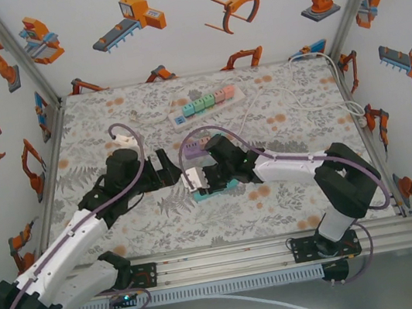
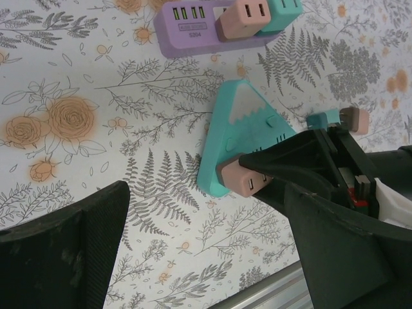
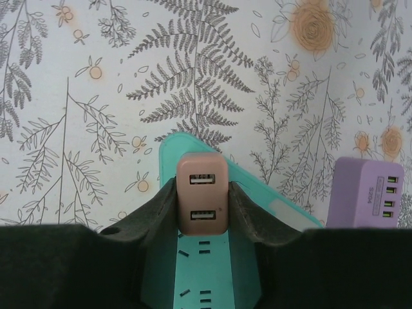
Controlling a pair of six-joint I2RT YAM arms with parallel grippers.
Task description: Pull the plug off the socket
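A pink two-port USB plug (image 3: 202, 193) sits on the face of a teal triangular socket (image 3: 206, 277), near its pointed end. My right gripper (image 3: 202, 189) is shut on the plug, one black finger against each side. The left wrist view shows the same plug (image 2: 248, 181) at the socket's (image 2: 248, 125) lower edge, with the right arm's fingers (image 2: 302, 154) around it. My left gripper (image 2: 206, 257) stands open just left of the socket, nothing between its fingers. From above, both grippers meet at the socket (image 1: 214, 192) in mid-table.
A purple power strip (image 1: 194, 150) with pink and teal plugs lies just behind the socket. A white power strip (image 1: 210, 105) with several coloured plugs lies at the back, its white cable (image 1: 321, 89) running right. The metal front rail (image 1: 283, 248) borders the near edge.
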